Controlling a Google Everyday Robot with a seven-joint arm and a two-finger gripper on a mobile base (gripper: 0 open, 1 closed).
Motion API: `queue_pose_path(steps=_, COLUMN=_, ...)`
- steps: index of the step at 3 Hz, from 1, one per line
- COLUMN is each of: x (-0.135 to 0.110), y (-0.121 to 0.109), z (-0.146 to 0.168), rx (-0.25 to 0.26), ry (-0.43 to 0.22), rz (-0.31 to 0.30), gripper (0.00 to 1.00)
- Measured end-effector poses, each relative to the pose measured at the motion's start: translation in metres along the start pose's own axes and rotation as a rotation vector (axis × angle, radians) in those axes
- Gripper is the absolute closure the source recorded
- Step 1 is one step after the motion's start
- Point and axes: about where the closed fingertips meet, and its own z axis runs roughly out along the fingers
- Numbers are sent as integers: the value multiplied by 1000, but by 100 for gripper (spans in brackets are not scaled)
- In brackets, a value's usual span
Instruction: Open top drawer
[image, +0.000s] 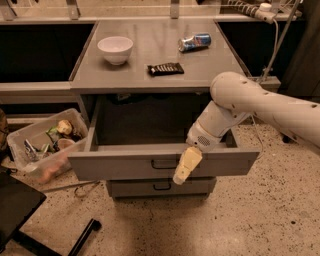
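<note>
While the top drawer (115, 167) stands pulled well out, my gripper (179, 177) hangs before its front, just right of the handle (164, 163), jaws wide open.

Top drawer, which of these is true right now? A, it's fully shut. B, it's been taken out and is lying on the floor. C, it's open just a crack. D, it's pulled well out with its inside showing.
D: the top drawer sticks far out with its grey inside in plain view, and the tool hangs in front of its front panel, just right of the handle.
</note>
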Motion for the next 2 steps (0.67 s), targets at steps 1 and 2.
queue_pose_path(steps=1, x=0, y=3, z=5, rx=1, ry=-7, rz=4, gripper=0)
queue_pose_path(steps=2, x=6, y=32, z=7, rx=-44, ry=-27, rz=42, gripper=0)
